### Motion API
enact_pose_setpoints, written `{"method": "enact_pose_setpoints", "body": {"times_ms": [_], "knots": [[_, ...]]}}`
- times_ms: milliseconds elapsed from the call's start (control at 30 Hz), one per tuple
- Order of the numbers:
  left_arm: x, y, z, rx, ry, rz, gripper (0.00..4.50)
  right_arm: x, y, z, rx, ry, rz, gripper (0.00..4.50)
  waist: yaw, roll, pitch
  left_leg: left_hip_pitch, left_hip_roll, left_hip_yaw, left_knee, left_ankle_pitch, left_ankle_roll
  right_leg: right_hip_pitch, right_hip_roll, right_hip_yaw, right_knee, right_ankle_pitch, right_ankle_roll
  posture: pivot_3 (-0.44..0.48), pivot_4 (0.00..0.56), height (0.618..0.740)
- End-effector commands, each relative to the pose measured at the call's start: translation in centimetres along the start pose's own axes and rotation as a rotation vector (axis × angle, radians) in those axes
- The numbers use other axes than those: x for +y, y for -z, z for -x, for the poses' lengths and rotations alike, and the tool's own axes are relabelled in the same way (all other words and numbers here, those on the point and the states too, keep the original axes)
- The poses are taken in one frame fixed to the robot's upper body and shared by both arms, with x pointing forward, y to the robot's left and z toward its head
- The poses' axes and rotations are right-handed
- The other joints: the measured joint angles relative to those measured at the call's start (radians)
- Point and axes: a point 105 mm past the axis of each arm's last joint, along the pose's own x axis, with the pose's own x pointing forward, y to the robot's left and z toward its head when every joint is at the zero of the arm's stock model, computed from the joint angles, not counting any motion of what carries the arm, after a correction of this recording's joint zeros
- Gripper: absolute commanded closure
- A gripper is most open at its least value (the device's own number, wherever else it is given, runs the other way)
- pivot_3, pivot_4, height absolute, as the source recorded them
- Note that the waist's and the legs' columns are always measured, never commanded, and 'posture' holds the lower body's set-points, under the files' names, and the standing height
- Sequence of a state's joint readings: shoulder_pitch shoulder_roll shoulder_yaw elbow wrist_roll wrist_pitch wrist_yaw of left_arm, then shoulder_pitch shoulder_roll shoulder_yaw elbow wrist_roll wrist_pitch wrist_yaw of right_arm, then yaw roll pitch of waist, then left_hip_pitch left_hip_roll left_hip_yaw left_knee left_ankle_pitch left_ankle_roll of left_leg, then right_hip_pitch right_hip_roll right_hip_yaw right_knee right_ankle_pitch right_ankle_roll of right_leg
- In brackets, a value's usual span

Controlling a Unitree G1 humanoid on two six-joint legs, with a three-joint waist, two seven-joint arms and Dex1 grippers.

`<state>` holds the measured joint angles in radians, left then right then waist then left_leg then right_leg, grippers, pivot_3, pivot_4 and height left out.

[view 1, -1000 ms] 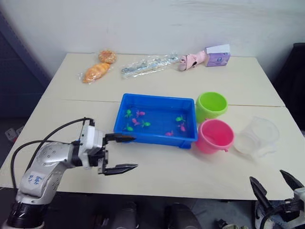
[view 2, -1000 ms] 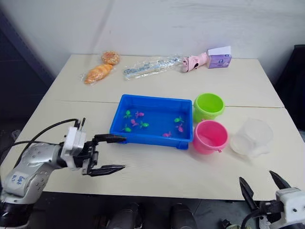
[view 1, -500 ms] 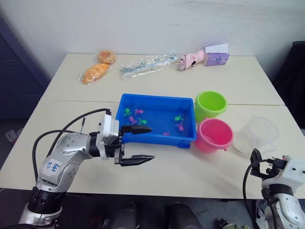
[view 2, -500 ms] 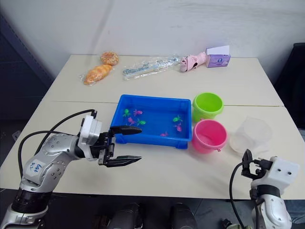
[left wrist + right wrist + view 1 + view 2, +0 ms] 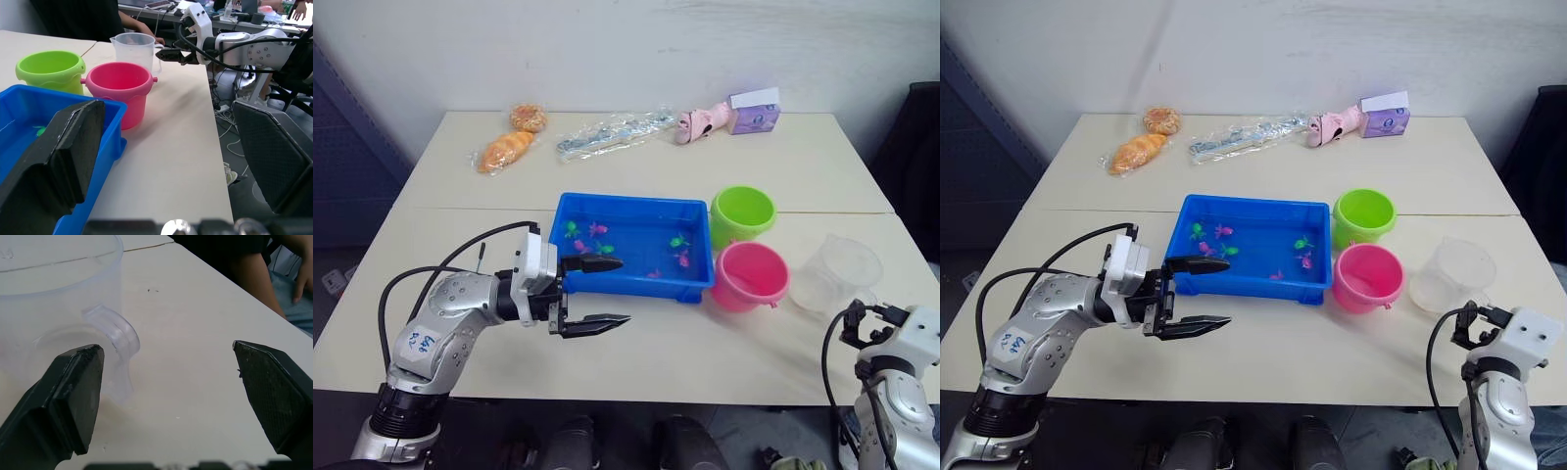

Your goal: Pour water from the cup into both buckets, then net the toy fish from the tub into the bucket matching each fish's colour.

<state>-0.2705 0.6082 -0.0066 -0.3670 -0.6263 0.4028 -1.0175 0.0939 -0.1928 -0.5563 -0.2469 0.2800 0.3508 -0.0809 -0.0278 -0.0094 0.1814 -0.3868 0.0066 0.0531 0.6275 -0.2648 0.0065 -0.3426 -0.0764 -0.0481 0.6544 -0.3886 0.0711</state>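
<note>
We take the cup (image 5: 1451,275) as our landmark: it stands upright on the table (image 5: 1410,186) near the right front edge, its clear handle (image 5: 113,335) turned toward the right gripper (image 5: 171,377). That gripper sits just in front of the cup, low over the table edge, and we see its two black fingers (image 5: 73,391) spread wide, holding nothing; the handle lies close by one finger without touching it.

Just left of the cup stands the pink bucket (image 5: 1366,277), upright and apart from it. The green bucket (image 5: 1363,216) stands behind the pink one, farther from us, the two nearly touching. Both buckets sit close against the right end of the tub (image 5: 1197,278), which lies left of the cup beyond the buckets. In the tub we see green and pink fish (image 5: 1305,245) scattered over its floor.

Farther left of the cup, past the tub, the left gripper (image 5: 1197,292) hangs at the tub's near left corner, its fingers parted and empty, the upper one over the tub's rim.

Well behind the cup, along the table's far edge, lie a purple box (image 5: 1384,116), a pink toy (image 5: 1329,127), a clear bag (image 5: 1244,135) and two wrapped breads (image 5: 1141,152). In the right wrist view a person's arm (image 5: 254,269) shows beyond the table edge.
</note>
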Motion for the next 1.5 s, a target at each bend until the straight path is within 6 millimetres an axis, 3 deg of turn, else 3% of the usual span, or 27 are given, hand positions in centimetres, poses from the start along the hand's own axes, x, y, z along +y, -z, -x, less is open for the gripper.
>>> {"method": "enact_pose_setpoints", "body": {"times_ms": [33,433,533,733,1033,1133,1300,1400,1500], "knots": [[0.1,-0.8,-0.2,-0.016,0.002,-0.042,0.04,-0.7,-0.3,-0.6,-0.022,0.039,-0.030,0.00,0.000,0.000,0.000,0.000,0.000,0.000,0.000,0.000,0.000,0.000,0.000,0.000,0.000,0.000,0.000,0.000,0.150,0.740],[0.1,-1.1,-0.4,-0.018,0.000,-0.045,0.04,-0.6,-0.2,-2.7,-0.056,0.101,-0.114,0.00,0.000,0.000,0.000,0.000,0.000,0.000,0.000,0.000,0.000,0.000,0.000,0.000,0.000,0.000,0.000,0.000,0.150,0.740],[0.1,-1.1,-0.4,-0.019,-0.001,-0.046,0.00,-0.6,-0.4,-3.2,-0.077,0.095,-0.113,0.84,0.000,0.000,0.000,0.000,0.000,0.000,0.000,0.000,0.000,0.000,0.000,0.000,0.000,0.000,0.000,0.000,0.150,0.740],[0.1,-1.1,-0.5,-0.021,0.000,-0.043,0.00,-0.1,-0.7,-3.7,-0.105,0.076,-0.110,3.82,0.000,0.000,0.000,0.000,0.000,0.000,0.000,0.000,0.000,0.000,0.000,0.000,0.000,0.000,0.000,0.000,0.150,0.740],[0.1,-1.1,-0.7,-0.026,0.001,-0.040,0.00,0.9,-0.9,-4.0,-0.122,0.012,-0.151,3.82,-0.001,0.000,0.000,0.000,0.000,0.000,0.000,0.000,0.000,0.000,0.000,0.000,0.000,0.000,0.000,0.000,0.150,0.740],[0.2,-1.1,-0.7,-0.027,0.001,-0.040,0.00,1.1,-1.2,-4.1,-0.138,-0.005,-0.158,4.44,-0.001,0.000,0.000,0.000,0.000,0.000,0.000,0.000,0.000,0.000,0.000,0.000,0.000,0.000,0.000,0.000,0.150,0.740],[0.3,-1.1,-0.7,-0.026,0.002,-0.041,0.00,0.8,-1.8,-3.8,-0.155,-0.016,-0.151,4.44,0.000,0.000,0.000,0.000,0.000,0.000,0.000,0.000,0.000,0.000,0.000,0.000,0.000,0.000,0.000,0.000,0.150,0.740],[0.5,-1.0,-0.7,-0.024,0.000,-0.041,0.00,0.3,-3.3,-3.1,-0.195,-0.020,-0.142,4.44,0.000,0.001,0.001,0.000,0.000,0.000,-0.001,0.000,0.000,0.000,0.000,0.000,-0.001,0.000,0.000,0.000,0.150,0.740],[0.7,-1.0,-0.6,-0.024,-0.001,-0.037,0.00,-0.1,-6.0,-1.8,-0.265,-0.045,-0.082,4.44,0.001,0.004,0.003,-0.001,0.000,0.000,-0.001,0.000,0.000,-0.001,0.000,0.000,-0.001,0.000,0.000,0.000,0.150,0.740]]}}
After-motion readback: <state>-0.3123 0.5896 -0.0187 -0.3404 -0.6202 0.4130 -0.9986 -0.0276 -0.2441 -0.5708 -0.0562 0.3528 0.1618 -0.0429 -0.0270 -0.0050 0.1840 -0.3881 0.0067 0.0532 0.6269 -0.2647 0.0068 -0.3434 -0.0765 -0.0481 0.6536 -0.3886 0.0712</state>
